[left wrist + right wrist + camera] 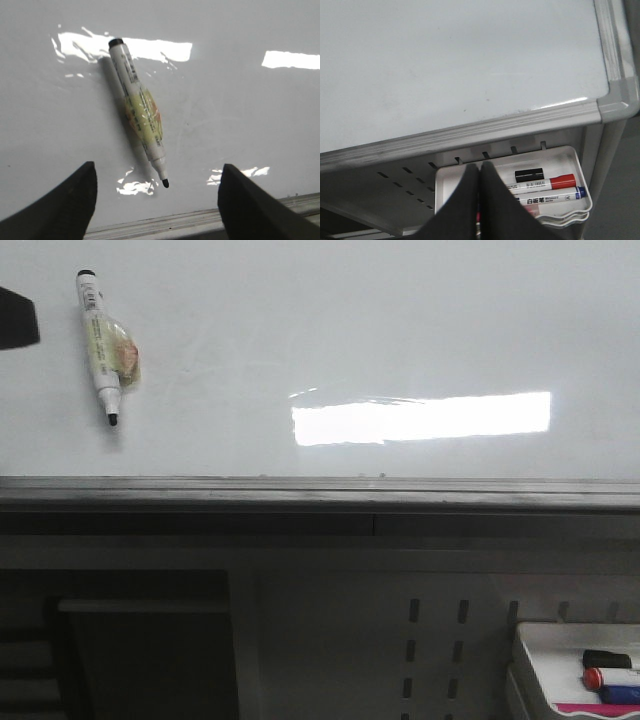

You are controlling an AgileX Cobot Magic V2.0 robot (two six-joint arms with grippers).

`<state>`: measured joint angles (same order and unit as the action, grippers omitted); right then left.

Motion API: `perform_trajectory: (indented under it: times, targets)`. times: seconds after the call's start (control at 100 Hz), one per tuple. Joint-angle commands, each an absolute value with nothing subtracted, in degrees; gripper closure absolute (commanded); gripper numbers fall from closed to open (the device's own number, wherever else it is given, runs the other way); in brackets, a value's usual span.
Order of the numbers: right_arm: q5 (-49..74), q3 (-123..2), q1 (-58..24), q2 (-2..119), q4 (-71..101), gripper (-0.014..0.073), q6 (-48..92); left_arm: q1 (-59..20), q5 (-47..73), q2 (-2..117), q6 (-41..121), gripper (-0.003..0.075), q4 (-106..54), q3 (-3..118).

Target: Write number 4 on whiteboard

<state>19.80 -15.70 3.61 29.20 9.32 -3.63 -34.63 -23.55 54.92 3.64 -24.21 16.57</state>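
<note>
Whiteboard (pixel 400 330) is lying flat and blank, no 4 showing yet; its glossy face is looking slick. An uncapped marker (pixel 138 110), light and stiff, is resting on it, best pinched mid-barrel. Left claw (pixel 157 200) is hovering wide open, empty; right claw (pixel 479 200) is sitting closed, empty, over the marker tray (pixel 580 165).

whiteboard (pixel 400 320) is glossy white with a bright glare patch and a grey ledge, marker (pixel 100 340) on it is white with a black cap end, black tip and yellowish wrap with an orange spot, white tray (pixel 572 157) holds red, blue and black capped markers
</note>
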Motion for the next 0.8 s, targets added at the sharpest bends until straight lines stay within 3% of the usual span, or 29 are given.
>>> perform_trajectory:
  times: [0.0, 0.67, 0.74, 0.79]
  targets:
    - [16.0, -18.1, 3.6, 29.8, 9.5, 0.0658, -3.5, -36.0, -31.2, 58.2, 3.1, 0.0248, -26.5, 19.3]
    - [16.0, -18.1, 3.6, 29.8, 9.5, 0.0658, -3.5, -35.9, -30.2, 75.7, 0.4, 0.0251, -31.1, 30.4]
    - [16.0, -18.1, 3.6, 29.8, 9.5, 0.0658, -3.5, -35.9, -30.2, 76.3, 0.4, 0.0303, -32.6, 30.4]
    - [16.2, -18.1, 3.6, 29.8, 9.5, 0.0658, -3.5, -35.9, -30.2, 76.3, 0.4, 0.0406, -33.3, 30.4]
